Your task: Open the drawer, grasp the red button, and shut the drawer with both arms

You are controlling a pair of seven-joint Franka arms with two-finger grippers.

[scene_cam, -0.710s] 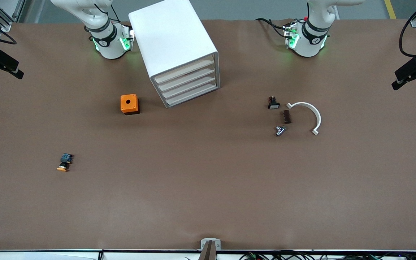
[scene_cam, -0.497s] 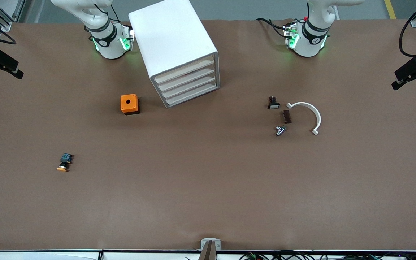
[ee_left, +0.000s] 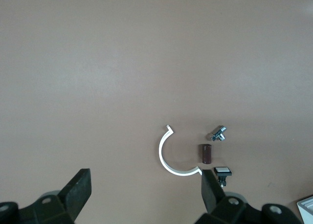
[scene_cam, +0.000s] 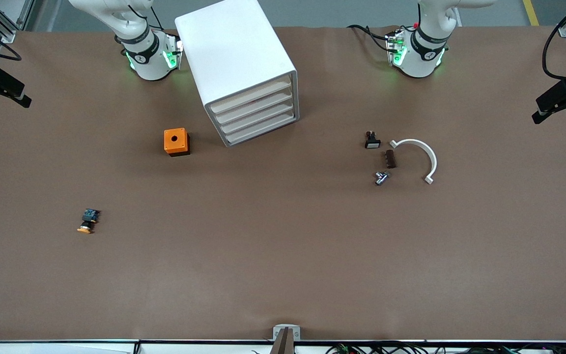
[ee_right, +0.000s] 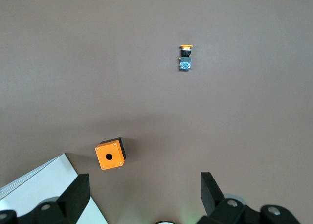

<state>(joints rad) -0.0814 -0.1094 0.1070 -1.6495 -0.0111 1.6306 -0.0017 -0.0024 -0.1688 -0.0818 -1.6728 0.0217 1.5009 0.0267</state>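
The white cabinet (scene_cam: pixel 236 59) stands between the two arm bases, and its top also shows in the right wrist view (ee_right: pixel 41 185). The drawer (scene_cam: pixel 251 96), uppermost of four, is shut flush with the ones below it. The red-capped button is hidden. Both arms are raised and their hands show at the side edges of the front view. My left gripper (ee_left: pixel 145 192) is open and empty, high over the small parts at the left arm's end. My right gripper (ee_right: pixel 144 194) is open and empty, high over the table by the orange box (ee_right: pixel 110 154).
The orange box (scene_cam: pixel 176 141) sits beside the cabinet. An orange-capped button (scene_cam: pixel 86 221) lies nearer the front camera, at the right arm's end. A white arc (scene_cam: pixel 423 157), a brown cylinder (scene_cam: pixel 390 159), a black switch (scene_cam: pixel 372 140) and a metal part (scene_cam: pixel 381 177) lie at the left arm's end.
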